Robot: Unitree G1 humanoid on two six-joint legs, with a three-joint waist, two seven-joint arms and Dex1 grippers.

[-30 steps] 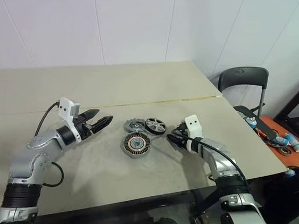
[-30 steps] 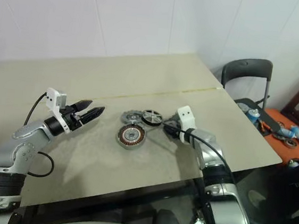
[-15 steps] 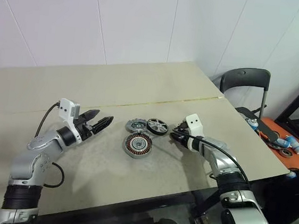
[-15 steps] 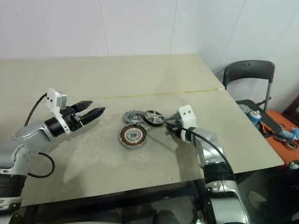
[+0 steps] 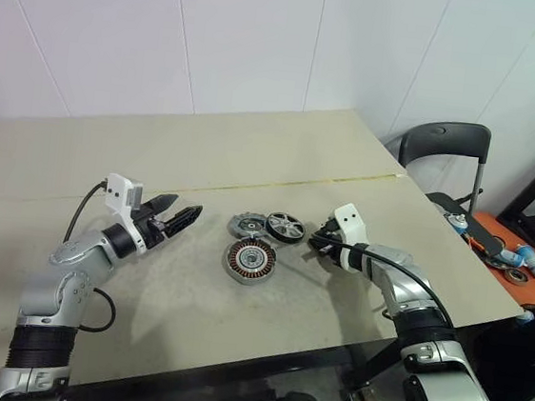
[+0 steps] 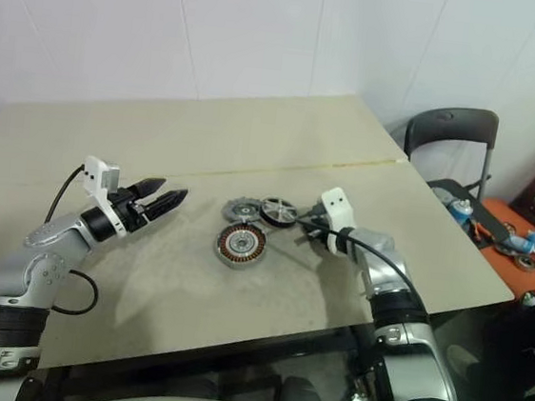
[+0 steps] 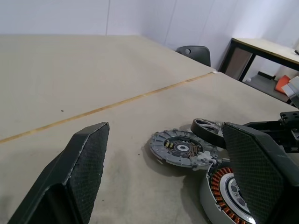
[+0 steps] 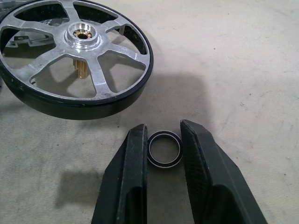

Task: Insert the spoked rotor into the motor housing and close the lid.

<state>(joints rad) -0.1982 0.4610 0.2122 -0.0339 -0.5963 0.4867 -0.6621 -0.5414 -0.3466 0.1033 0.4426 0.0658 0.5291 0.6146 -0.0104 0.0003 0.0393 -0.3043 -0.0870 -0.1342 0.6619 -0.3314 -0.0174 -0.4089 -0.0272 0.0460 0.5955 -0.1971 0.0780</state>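
The right gripper (image 8: 163, 154) has its jaws drawn in around a small black ring (image 8: 164, 149) lying flat on the table (image 8: 243, 70), one finger at each side and touching or nearly so. The spoked rotor (image 8: 74, 56) sits just beyond the fingertips, apart from them, leaning on the lid (image 7: 182, 148); the motor housing (image 5: 249, 259) lies near, off to the jaws' side. To do this pinch well, the fingers should squeeze the ring evenly across its width and lift straight up, keeping clear of the rotor's black rim. The left gripper (image 7: 163, 163) hangs with jaws spread wide, the lid between and beyond them
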